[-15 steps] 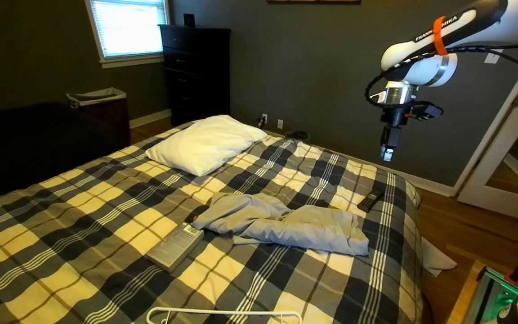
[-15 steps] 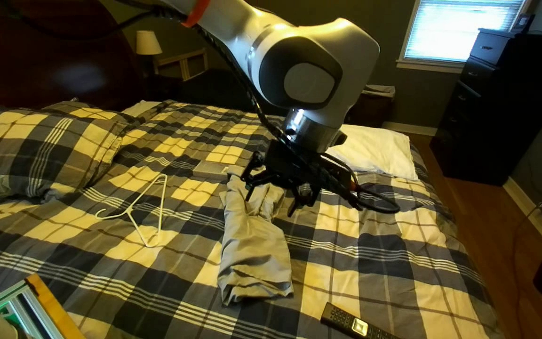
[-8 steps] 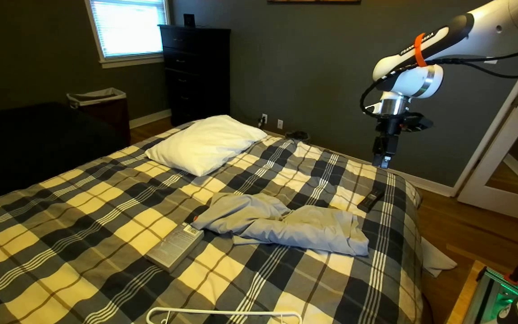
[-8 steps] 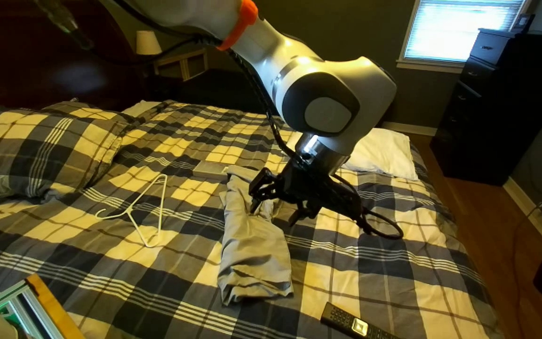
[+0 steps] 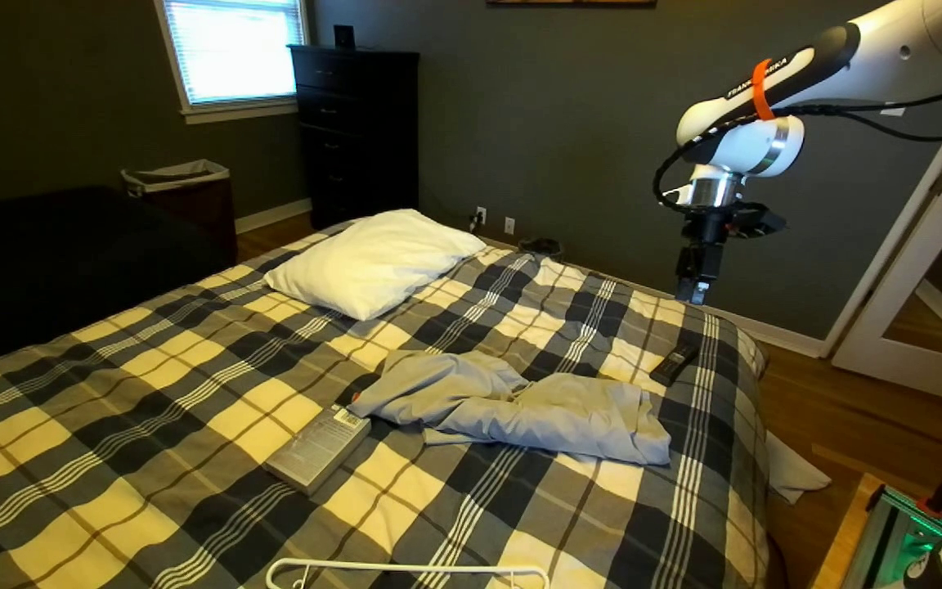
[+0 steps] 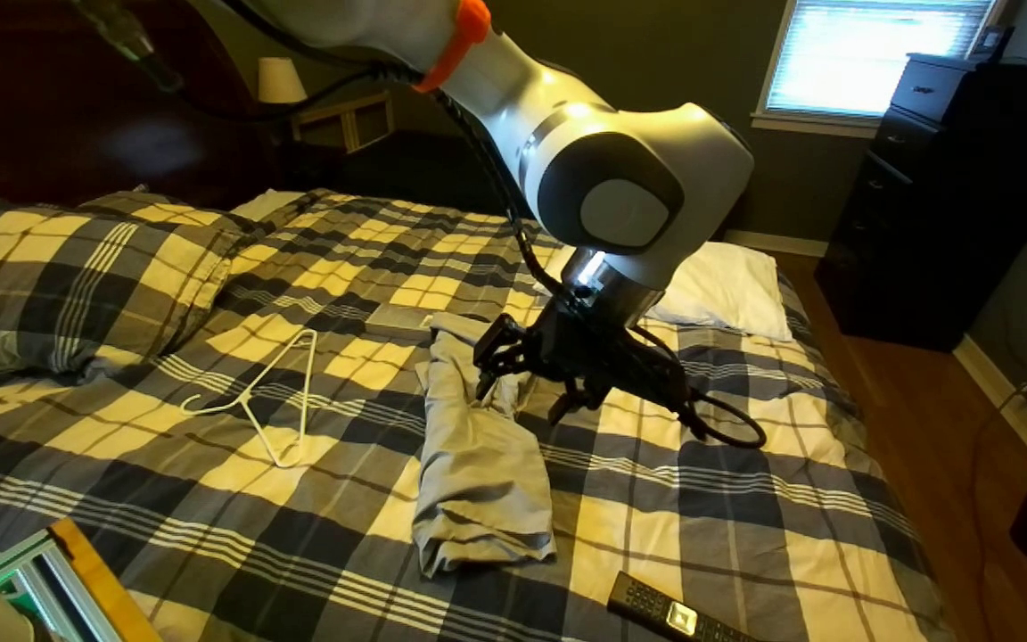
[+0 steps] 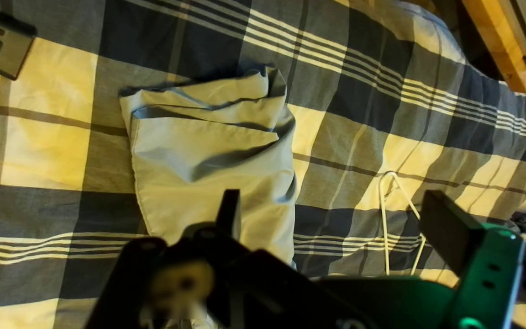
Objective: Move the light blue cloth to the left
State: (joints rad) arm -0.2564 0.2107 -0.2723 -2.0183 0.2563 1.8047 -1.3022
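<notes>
The light blue-grey cloth lies crumpled in a long heap on the plaid bed. It shows in both exterior views (image 5: 512,413) (image 6: 484,486) and in the wrist view (image 7: 217,160). My gripper (image 6: 520,407) is open and empty, held above the bed; it also shows in an exterior view (image 5: 691,292). In the wrist view the gripper (image 7: 331,196) has its jaws wide apart. One finger (image 7: 230,210) overlaps the cloth and the other finger (image 7: 448,228) stands over the bed beside the hanger. The gripper does not touch the cloth. The near part of the cloth is hidden behind the gripper there.
A white hanger (image 6: 307,392) lies on the bed (image 6: 710,526). A grey book (image 5: 320,450) lies at one end of the cloth. A black remote (image 6: 656,608) lies near the other end. A white pillow (image 5: 377,262) rests farther off. A wood-edged metal frame (image 6: 77,580) stands beside the bed.
My gripper has come lower, shifting slightly left in an exterior view, then nearly stopped over the last half second. It stays open. The cloth has not moved.
</notes>
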